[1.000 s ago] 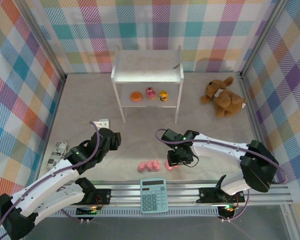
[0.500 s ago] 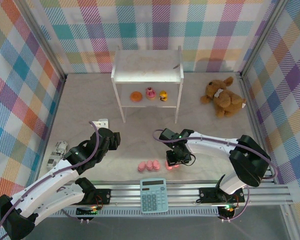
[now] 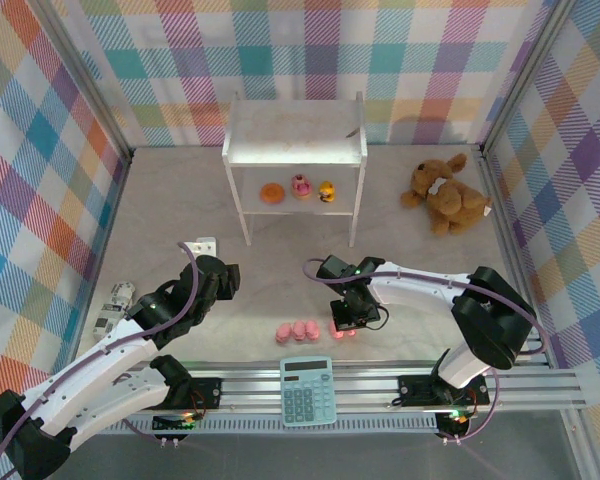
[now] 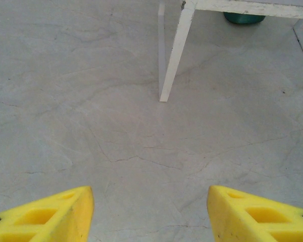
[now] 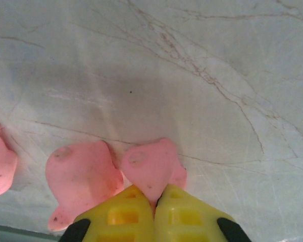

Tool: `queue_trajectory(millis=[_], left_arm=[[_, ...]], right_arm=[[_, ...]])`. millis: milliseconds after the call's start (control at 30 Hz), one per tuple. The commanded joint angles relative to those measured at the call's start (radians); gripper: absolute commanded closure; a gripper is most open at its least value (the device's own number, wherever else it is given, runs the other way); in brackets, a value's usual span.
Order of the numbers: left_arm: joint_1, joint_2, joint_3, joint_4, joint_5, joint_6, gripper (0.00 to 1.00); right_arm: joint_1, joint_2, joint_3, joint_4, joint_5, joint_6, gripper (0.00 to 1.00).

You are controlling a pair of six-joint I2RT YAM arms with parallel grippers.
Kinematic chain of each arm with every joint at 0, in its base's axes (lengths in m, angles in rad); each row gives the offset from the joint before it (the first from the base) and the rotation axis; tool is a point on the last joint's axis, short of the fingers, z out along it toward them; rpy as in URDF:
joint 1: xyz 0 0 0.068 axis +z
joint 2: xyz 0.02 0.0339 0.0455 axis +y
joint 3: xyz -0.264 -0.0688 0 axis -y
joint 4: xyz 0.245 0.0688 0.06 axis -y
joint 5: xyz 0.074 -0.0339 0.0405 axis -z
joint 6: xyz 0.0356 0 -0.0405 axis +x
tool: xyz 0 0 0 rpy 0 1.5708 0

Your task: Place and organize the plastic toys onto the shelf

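Three toys (image 3: 300,188) on shelf (image 3: 295,135); we count five pigs (image 3: 298,330) on table (image 3: 230,260), right gripper (image 5: 154,201) clamping one pig (image 5: 149,169), left gripper (image 4: 150,194) apart.

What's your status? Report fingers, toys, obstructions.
Left fingers open, empty. Right fingers shut on pink pig, other pigs beside it. Orange ring, cupcake, duck on shelf lower board. Path to shelf looks unobstructed.
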Motion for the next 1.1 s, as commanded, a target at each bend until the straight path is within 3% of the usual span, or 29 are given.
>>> queue_trajectory(millis=[0,233,400,533,767,1067], left_arm=[[0.015,-0.01,0.018,-0.026,-0.022,0.009,0.39],[0.015,-0.009,0.033,-0.032,-0.025,0.022,0.39],[0.016,0.002,0.088,-0.053,-0.034,0.046,0.39],[0.015,0.038,0.189,-0.093,-0.042,0.072,0.39],[0.017,0.107,0.345,-0.09,-0.026,0.134,0.4],[0.031,0.157,0.411,-0.084,-0.013,0.166,0.39]], right_arm=[[-0.006,0.025,0.003,0.003,-0.005,-0.006,1.0],[-0.006,-0.045,0.089,-0.097,0.04,-0.036,1.0],[-0.006,-0.145,0.312,-0.251,0.124,-0.097,1.0],[-0.016,-0.166,0.603,-0.375,0.207,-0.199,1.0],[-0.101,-0.019,1.178,-0.432,0.21,-0.424,1.0],[-0.278,0.215,1.497,-0.41,0.092,-0.506,1.0]])
